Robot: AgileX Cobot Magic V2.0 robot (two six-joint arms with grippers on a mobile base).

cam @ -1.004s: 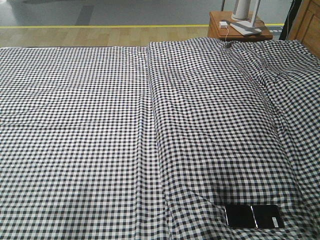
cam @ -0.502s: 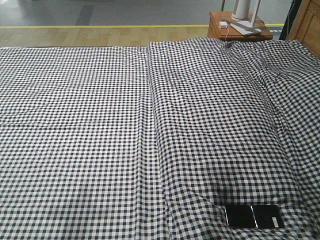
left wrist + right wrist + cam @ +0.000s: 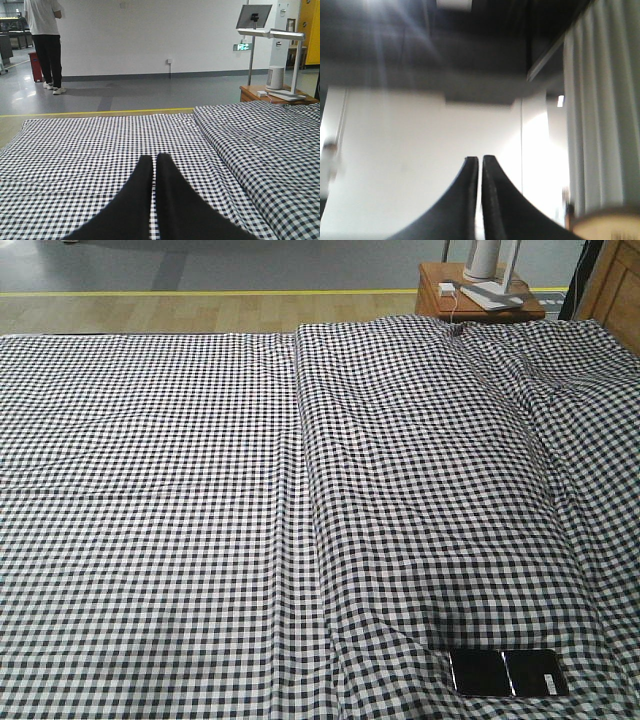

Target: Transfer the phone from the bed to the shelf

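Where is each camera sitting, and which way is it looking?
Exterior front-facing: sits high, looks down across the bed; phone near the bottom right; no robot parts show.
Left wrist: low over the bed, looks level toward a standing person; closed left end effector shows.
Right wrist: tilted upward at a wall and curtain, blurry; closed right end effector shows.
Shared: front and left wrist views both show the bed and the side table.
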